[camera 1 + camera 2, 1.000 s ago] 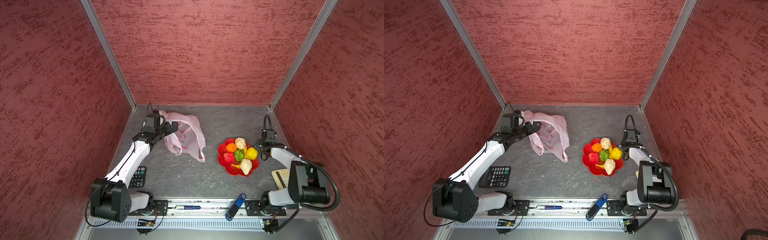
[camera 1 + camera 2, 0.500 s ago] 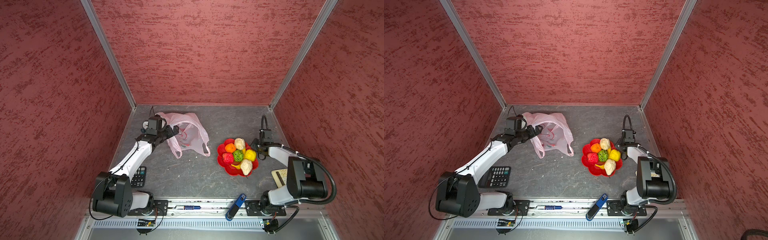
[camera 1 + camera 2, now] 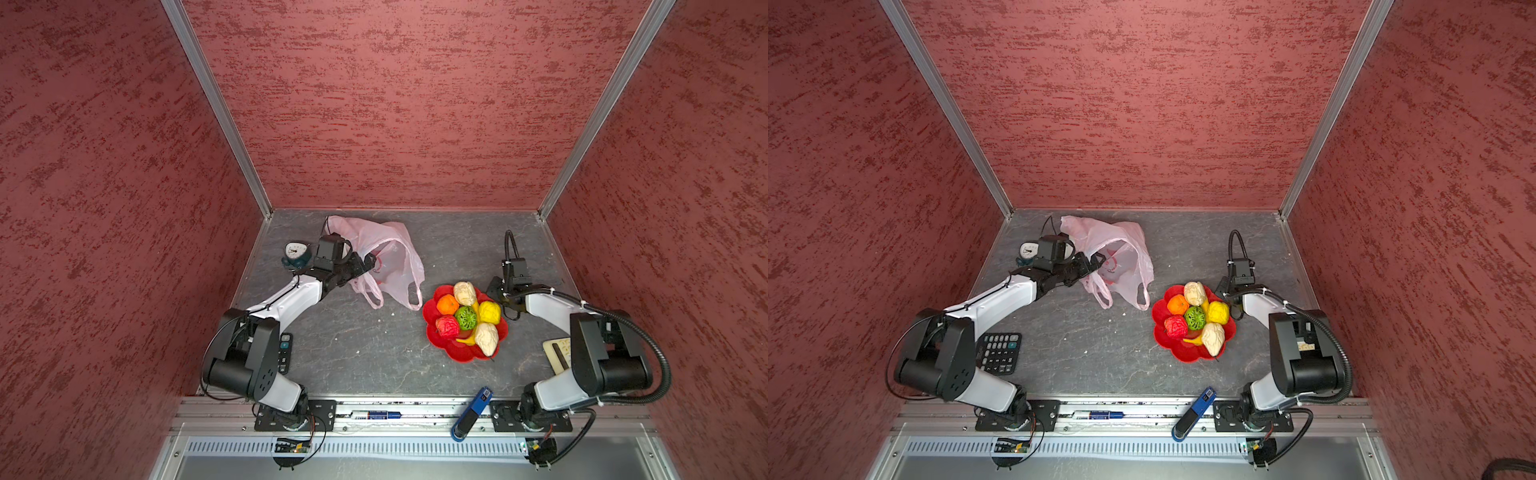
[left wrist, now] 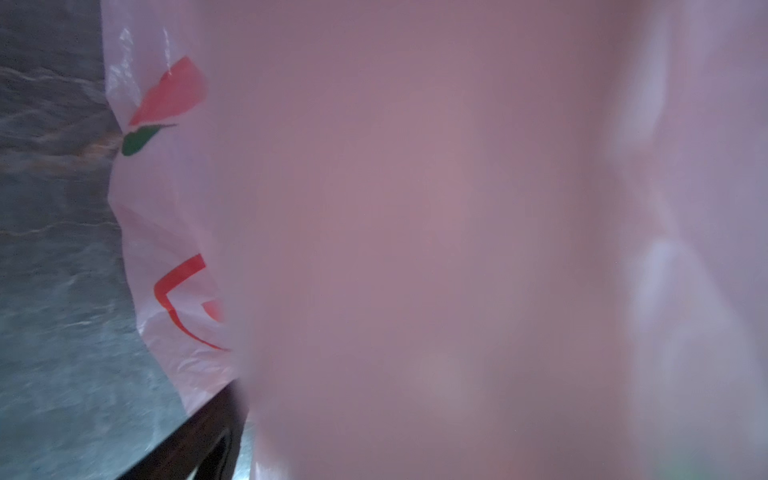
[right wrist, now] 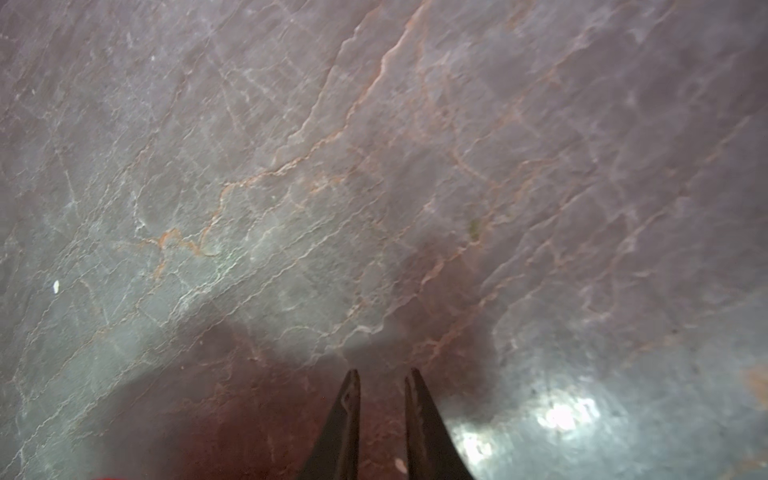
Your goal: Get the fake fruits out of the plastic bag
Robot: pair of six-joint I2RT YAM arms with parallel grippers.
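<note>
The plastic bag (image 3: 395, 257) (image 3: 1125, 259) is pale pink and lies limp at the back left, its two handles toward the front. My left gripper (image 3: 365, 264) (image 3: 1096, 259) is open at the bag's left edge. Bag film (image 4: 415, 208) covers nearly the whole left wrist view, where red and green print shows. The fake fruits sit on a red plate (image 3: 457, 353): orange (image 3: 447, 304), strawberry (image 3: 447, 326), green ball (image 3: 466, 318), lemon (image 3: 489, 312), banana (image 3: 466, 340) and two cream lumps (image 3: 464, 293) (image 3: 486, 337). My right gripper (image 3: 494, 286) (image 5: 382, 374) hangs low by the plate's far right rim, open only a little and empty.
A small dial clock (image 3: 296, 254) stands just left of the left wrist. A black calculator (image 3: 998, 353) lies front left under that arm. A beige keypad (image 3: 557, 355) lies at the right and a blue-black tool (image 3: 471, 409) on the front rail. Red walls enclose three sides.
The left arm has sunk lower and uncovered the dial clock, and the bag has slumped flatter. The right arm has folded down beside the plate and its jaws have narrowed slightly.
</note>
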